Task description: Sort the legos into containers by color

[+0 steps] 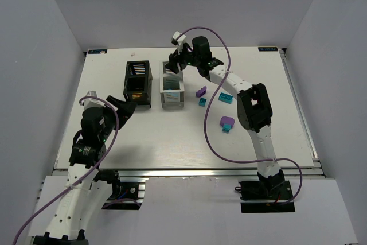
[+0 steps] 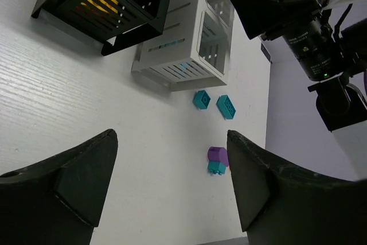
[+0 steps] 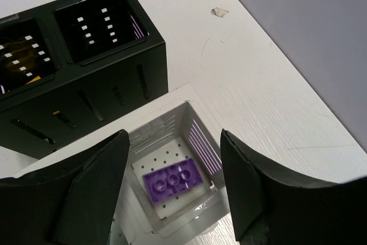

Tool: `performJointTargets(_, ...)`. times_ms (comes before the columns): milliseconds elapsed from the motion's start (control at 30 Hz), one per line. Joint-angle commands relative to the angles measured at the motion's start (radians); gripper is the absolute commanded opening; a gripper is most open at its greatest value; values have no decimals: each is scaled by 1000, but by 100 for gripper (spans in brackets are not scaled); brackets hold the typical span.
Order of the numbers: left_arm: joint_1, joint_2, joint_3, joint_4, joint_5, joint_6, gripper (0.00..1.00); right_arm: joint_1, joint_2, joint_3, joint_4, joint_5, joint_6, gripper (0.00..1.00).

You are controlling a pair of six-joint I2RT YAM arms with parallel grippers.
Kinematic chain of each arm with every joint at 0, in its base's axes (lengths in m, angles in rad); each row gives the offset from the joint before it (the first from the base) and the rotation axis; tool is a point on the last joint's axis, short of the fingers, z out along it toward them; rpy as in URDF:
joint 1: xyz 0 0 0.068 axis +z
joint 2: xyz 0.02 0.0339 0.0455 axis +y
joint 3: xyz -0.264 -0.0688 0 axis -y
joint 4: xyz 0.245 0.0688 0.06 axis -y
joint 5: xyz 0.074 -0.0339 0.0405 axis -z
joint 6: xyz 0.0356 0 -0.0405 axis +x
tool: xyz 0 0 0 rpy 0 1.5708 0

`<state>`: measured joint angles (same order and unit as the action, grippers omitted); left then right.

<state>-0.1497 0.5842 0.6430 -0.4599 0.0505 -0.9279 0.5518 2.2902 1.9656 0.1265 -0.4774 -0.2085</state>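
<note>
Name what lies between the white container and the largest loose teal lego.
In the top view, a purple lego and a small teal lego lie in that stretch.

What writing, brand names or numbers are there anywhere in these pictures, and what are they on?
No text is legible in any view.
The left corner sticker at the far edge of the table: too small to read.
The right corner sticker: too small to read.
White print on the right arm's black wrist: blurred, unreadable.
</note>
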Motion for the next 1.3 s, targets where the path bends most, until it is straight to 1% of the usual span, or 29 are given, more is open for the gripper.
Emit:
performJointTargets(0, 4, -9, -9, 52, 37, -5, 85, 2, -81, 7, -2, -15, -25, 70)
performJointTargets(33, 6, -3, -12, 65, 51, -5, 78, 2, -96, 9, -16, -21, -49, 74)
performJointTargets(67, 4, 3, -17, 102, 90, -5, 61, -1, -110, 4, -55, -36, -70, 78)
performJointTargets(133, 6, 32, -22, 147, 142, -8, 37, -4, -176, -16, -97, -50, -112, 89)
performJointTargets(200, 6, 60, -20, 199, 224, -14, 17, -19, -256, -60, -163, -81, -153, 89)
performJointTargets(267, 2, 101, -11, 213, 259, -14, 13, -39, -310, -91, -226, -162, -195, 89)
performJointTargets(300, 2, 112, 3, 225, 281, -8, 13, -65, -364, -109, -299, -190, -212, 89)
performJointTargets(333, -8, 120, 9, 231, 285, -5, 14, -78, -395, -153, -336, -219, -229, 87)
performJointTargets(367, -14, 135, 17, 234, 285, -2, 17, -95, -426, -186, -365, -254, -241, 84)
performJointTargets(400, -24, 144, 26, 240, 285, 4, 22, -125, -493, -223, -393, -262, -268, 80)
performJointTargets(433, -49, 155, 46, 239, 282, 9, 35, -139, -532, -303, -443, -265, -285, 77)
performJointTargets(467, -69, 169, 55, 237, 273, 14, 40, -156, -564, -344, -471, -264, -305, 70)
performJointTargets(500, -92, 201, 66, 236, 264, 23, 45, -192, -631, -381, -500, -262, -339, 66)
performJointTargets(533, -155, 221, 89, 234, 229, 30, 53, -213, -664, -417, -557, -260, -350, 59)
performJointTargets(567, -190, 239, 102, 231, 201, 37, 56, -236, -693, -482, -586, -253, -359, 57)
performJointTargets(600, -229, 285, 116, 228, 177, 52, 59, -284, -748, -510, -617, -247, -367, 56)
performJointTargets(633, -294, 311, 141, 228, 143, 58, 60, -309, -776, -536, -677, -239, -387, 57)
performJointTargets(700, -347, 362, 161, 239, 120, 66, 64, -367, -845, -603, -735, -176, -411, 64)
performJointTargets(733, -391, 411, 171, 245, 111, 69, 65, -378, -868, -623, -763, -143, -445, 73)
performJointTargets(767, -408, 436, 193, 250, 91, 77, 66, -394, -908, -666, -803, -56, -453, 82)
performJointTargets(800, -422, 459, 205, 248, 85, 80, 66, -400, -926, -689, -811, -3, -453, 89)
performJointTargets(833, -445, 509, 219, 245, 80, 84, 67, -408, -942, -709, -823, 37, -456, 89)
performJointTargets(900, -477, 555, 265, 234, 66, 104, 68, -443, -977, -753, -864, 112, -454, 89)
performJointTargets(967, -496, 618, 296, 216, 51, 116, 68, -460, -985, -774, -890, 192, -411, 89)
performJointTargets(1067, -524, 678, 337, 199, 34, 133, 69, -487, -980, -817, -929, 272, -358, 89)
performJointTargets(1167, -530, 692, 323, 225, 29, 118, 69, -515, -960, -840, -950, 269, -380, 89)
performJointTargets(1233, -530, 689, 299, 247, 31, 95, 70, -518, -943, -834, -975, 272, -434, 89)
performJointTargets(1267, -531, 687, 294, 269, 34, 90, 77, -520, -919, -827, -990, 258, -462, 89)
